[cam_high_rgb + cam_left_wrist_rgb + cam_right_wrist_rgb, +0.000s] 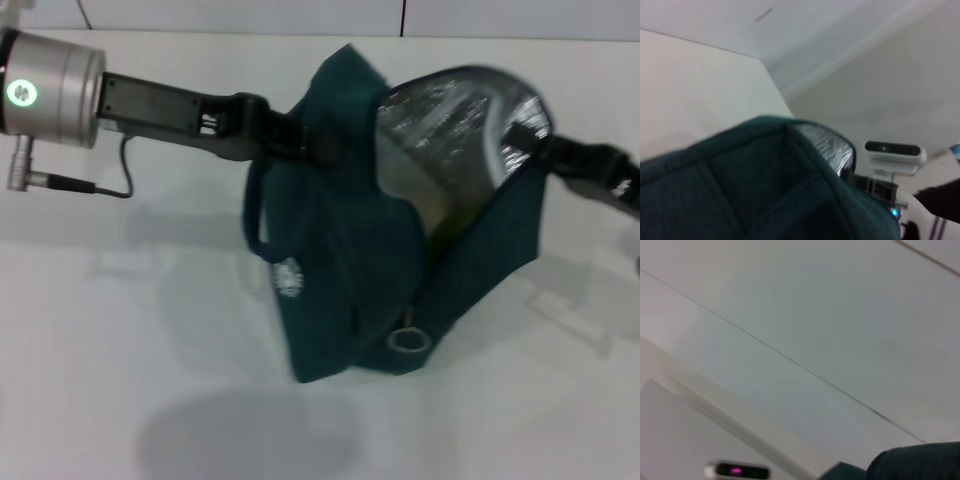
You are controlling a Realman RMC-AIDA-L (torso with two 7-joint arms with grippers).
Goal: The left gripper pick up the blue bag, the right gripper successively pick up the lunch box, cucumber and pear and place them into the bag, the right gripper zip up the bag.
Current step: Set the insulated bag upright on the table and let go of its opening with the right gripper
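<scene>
The blue bag (340, 270) gapes open, showing its silver lining (450, 120).

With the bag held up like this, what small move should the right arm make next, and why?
Probably a pull on the rim. The blue bag hangs from the left gripper, its silver lining still gaping, and no food remains on the table. The right gripper is at the far rim; the ring pull sits at the low end.
</scene>
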